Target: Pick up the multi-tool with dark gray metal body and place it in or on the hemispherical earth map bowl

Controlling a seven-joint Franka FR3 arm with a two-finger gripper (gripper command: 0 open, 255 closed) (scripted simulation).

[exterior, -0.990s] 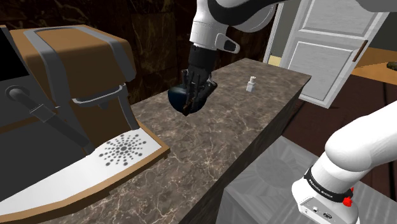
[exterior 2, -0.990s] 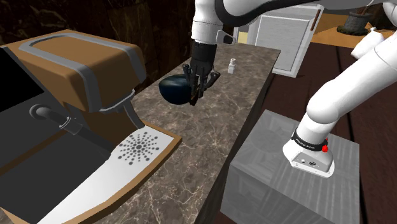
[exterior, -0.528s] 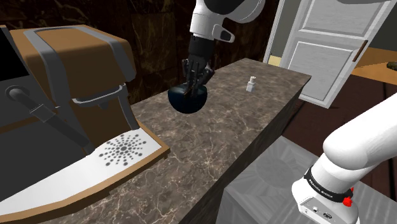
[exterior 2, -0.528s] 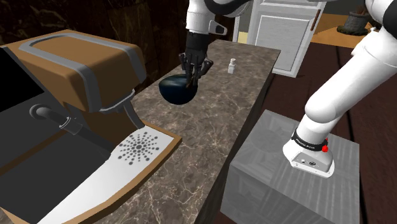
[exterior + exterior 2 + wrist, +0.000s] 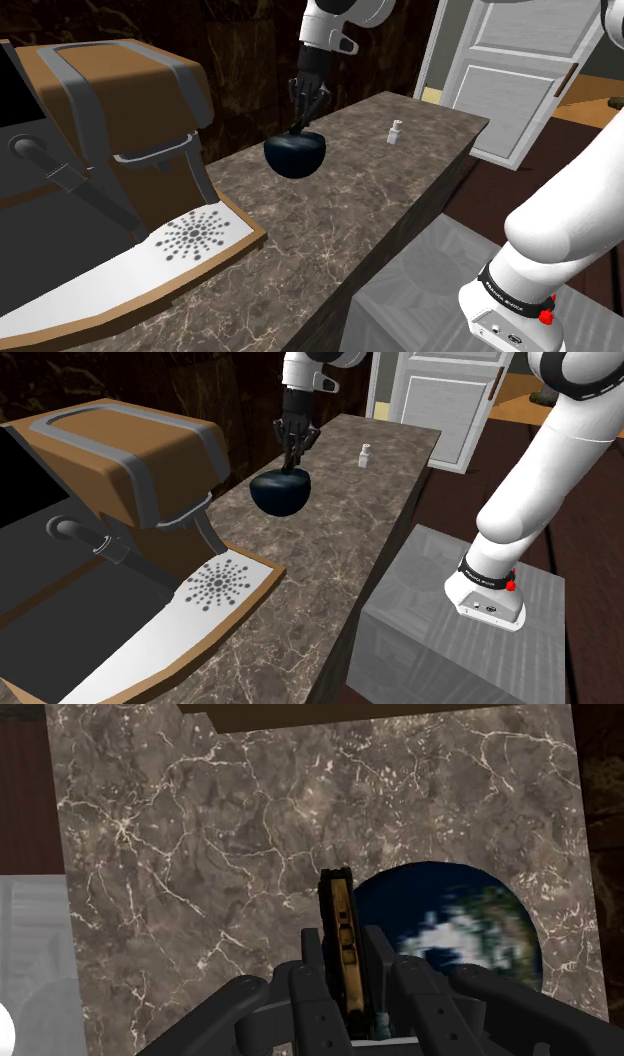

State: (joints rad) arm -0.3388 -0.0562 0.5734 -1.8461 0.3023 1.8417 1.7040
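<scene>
The dark blue earth-map bowl [image 5: 295, 156] [image 5: 280, 493] stands on the marble counter [image 5: 330, 235]. My gripper [image 5: 304, 108] [image 5: 292, 445] hangs just above the bowl's top, pointing down, shut on the multi-tool [image 5: 298, 126] [image 5: 290, 461]. In the wrist view the slim dark multi-tool [image 5: 340, 936], with a brassy face, is clasped between the fingers [image 5: 313, 956] and sticks out past them. Its tip is over the counter right beside the bowl's [image 5: 460, 932] rim. The bowl's inside shows blue with white and green patches.
A big brown and grey machine [image 5: 110, 120] on a white tray fills the counter at the shoulder view's left. A small white bottle [image 5: 396, 132] [image 5: 365, 454] stands farther along the counter. The grey stand [image 5: 440, 280] and a white door [image 5: 520, 70] are at the right.
The gripper, still holding the multi-tool, has risen and shifted from in front of the bowl's side to just above its top. The bowl has stayed put.
</scene>
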